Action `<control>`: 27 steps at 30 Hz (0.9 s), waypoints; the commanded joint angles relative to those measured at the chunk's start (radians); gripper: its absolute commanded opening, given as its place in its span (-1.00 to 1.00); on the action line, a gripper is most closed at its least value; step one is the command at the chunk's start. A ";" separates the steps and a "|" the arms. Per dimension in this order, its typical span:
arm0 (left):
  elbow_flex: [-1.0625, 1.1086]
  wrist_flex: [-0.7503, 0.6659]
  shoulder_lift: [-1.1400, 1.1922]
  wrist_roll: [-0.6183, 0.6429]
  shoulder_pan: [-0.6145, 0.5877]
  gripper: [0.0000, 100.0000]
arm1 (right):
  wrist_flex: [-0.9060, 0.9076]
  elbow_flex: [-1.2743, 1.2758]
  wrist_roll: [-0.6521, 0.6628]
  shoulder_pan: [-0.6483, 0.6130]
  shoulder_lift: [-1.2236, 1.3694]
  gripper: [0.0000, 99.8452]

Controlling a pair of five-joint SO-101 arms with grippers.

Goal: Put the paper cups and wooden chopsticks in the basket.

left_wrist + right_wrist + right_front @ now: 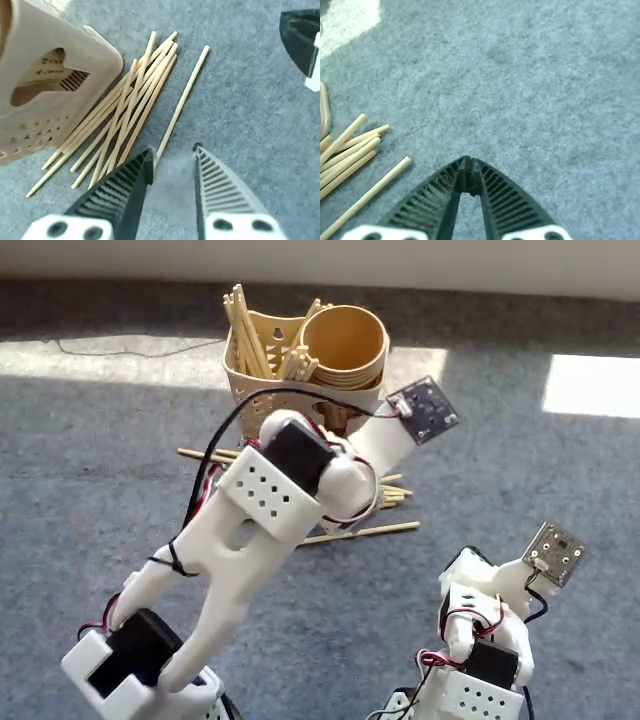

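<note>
The left gripper (173, 149), partly open and empty at lower centre, should straddle the lone chopstick (183, 100) squarely before closing. The right gripper (468, 165) is closed on nothing.

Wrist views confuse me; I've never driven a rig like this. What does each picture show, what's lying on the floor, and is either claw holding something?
These are two robot arms, each ending in a two-finger gripper. The high view looks down on both: the left arm stretches toward the basket, the right arm is folded, away from it. Each wrist view is a camera riding on one arm, looking past its own fingers. The left gripper is open and empty, near loose wooden chopsticks lying on the grey carpet beside the basket. The right gripper is shut on nothing. Paper cups and upright chopsticks are in the basket.
</note>
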 commanded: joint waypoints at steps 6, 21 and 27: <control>0.317 -0.322 -0.007 -0.094 0.013 -0.64 | -0.036 0.104 -0.002 0.010 -0.010 -0.99; 0.136 -0.413 0.398 -0.095 -0.036 -0.72 | -0.036 0.104 -0.002 0.008 -0.010 -0.99; 0.054 -0.408 0.536 -0.095 -0.064 -0.73 | -0.036 0.104 -0.002 0.008 -0.010 -0.99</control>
